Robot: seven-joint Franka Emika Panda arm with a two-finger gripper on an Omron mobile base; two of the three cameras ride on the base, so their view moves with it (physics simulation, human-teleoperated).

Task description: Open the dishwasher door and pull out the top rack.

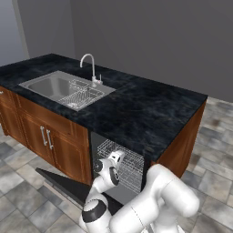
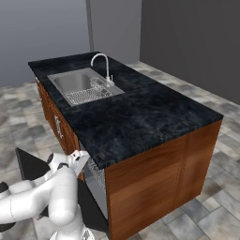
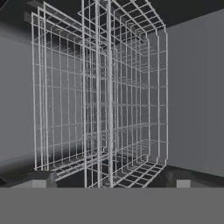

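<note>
Left base view: lower centre, dishwasher door [image 1: 61,182] dropped flat over the grey floor tiles [image 1: 18,200], a dark smooth slab jutting toward lower left. Above it, an open cavity holding the top rack [image 1: 129,161], thin white wire grid, inside under the black marbled counter [image 1: 136,109]. White arm rising from lower right, gripper [image 1: 116,158] just before the rack's front. Upper left: steel sink [image 1: 63,88] with curved faucet [image 1: 88,63]; brown wooden cabinets [image 1: 45,136] below.

Right base view: same island from the other side, broad wooden end panel [image 2: 164,183] at lower right. Door [image 2: 30,165] seen at lower left behind the arm. Rack [image 2: 96,178] a thin sliver of wire in the opening; gripper [image 2: 83,159] at its edge.

Hand view: rolled sideways. Rack [image 3: 100,100] close up, fine wire mesh between grey walls. Dark fingertips [image 3: 41,178] at bottom left and right, well apart, clamped on nothing.
</note>
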